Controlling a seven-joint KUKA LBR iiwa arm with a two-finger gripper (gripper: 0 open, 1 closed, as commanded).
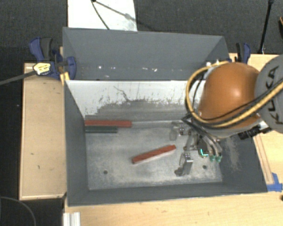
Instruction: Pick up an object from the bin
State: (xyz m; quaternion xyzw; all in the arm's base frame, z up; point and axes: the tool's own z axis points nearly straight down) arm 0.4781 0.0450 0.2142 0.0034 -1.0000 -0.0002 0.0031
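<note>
Around the slanted red bar (153,154) the floor of the bin (146,55) is lying bare, with the walls standing well off on every side. Two red bars are showing: the slanted one, and a second red bar (107,123) lying up and left of it along the back wall's foot. Just right of the slanted bar the pincer (184,165) is hanging low. Nothing is showing in its grip, and I cannot tell how far open it is.

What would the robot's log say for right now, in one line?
gripper: low near bin floor, right of slanted red stick | held: nothing seen | also: red bar and dark bar at back wall
</note>
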